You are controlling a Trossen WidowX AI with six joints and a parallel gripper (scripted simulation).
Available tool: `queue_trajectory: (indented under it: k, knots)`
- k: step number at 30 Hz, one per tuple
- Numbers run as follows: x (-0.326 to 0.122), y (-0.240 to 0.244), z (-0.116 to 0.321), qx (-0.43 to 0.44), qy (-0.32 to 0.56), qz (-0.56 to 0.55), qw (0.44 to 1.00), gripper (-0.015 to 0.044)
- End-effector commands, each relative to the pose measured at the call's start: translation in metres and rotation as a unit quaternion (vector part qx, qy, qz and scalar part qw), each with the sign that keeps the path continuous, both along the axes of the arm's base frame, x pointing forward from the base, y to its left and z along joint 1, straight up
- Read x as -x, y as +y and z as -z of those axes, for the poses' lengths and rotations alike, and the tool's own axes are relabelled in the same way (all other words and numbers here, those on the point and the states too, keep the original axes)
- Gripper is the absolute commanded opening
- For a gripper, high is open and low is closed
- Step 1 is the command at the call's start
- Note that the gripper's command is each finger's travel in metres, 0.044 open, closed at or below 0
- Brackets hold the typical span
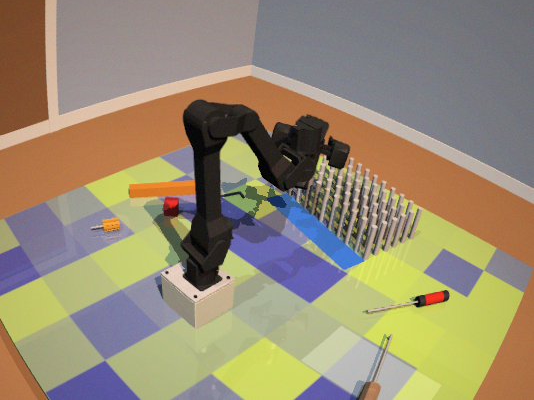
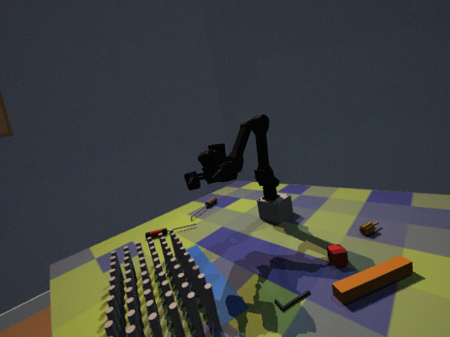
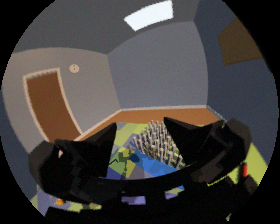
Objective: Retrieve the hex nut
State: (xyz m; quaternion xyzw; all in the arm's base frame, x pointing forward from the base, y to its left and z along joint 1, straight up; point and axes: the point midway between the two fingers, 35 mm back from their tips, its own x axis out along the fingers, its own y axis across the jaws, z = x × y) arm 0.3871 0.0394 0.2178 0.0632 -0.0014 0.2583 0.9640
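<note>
My gripper (image 1: 320, 144) (image 3: 140, 122) is open and empty, raised in the air on the spacer field's side of the base. Upright metal spacers (image 1: 370, 242) (image 2: 212, 309) stand in rows behind the blue taped strip (image 1: 320, 232) (image 2: 211, 277) (image 3: 155, 166). The nut cannot be made out in any view. A brown-handled tool (image 1: 370, 391) (image 2: 211, 202) with a small bent tip lies at the front right in the top view. A red and black screwdriver (image 1: 434, 298) (image 2: 157, 232) lies right of the strip's near end. A black L-shaped key (image 1: 232, 194) (image 2: 297, 299) lies past the strip's far end.
An orange bar (image 1: 160, 189) (image 2: 372, 279) and a red block (image 1: 171, 207) (image 2: 337, 255) lie on the arm's left side in the top view. A short yellow-orange tool (image 1: 111, 224) (image 2: 367, 229) lies farther left. The arm stands on a pale base (image 1: 215, 302) (image 2: 275, 210).
</note>
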Motion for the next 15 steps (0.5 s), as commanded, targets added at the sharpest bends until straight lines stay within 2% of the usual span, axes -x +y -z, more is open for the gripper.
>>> queue_trajectory:
  k: [1, 5, 11, 15]
  knots:
    - [-0.001, 0.0, 0.002, 0.001, 0.002, 0.005, 1.0, 0.0426]
    - [-0.018, 0.0, 0.047, 0.043, 0.049, 0.1, 0.993, 0.044]
    - [-0.013, -0.003, 0.13, 0.189, 0.138, 0.248, 0.94, 0.044]
    - [-0.01, -0.004, 0.137, 0.208, 0.146, 0.262, 0.931, 0.044]
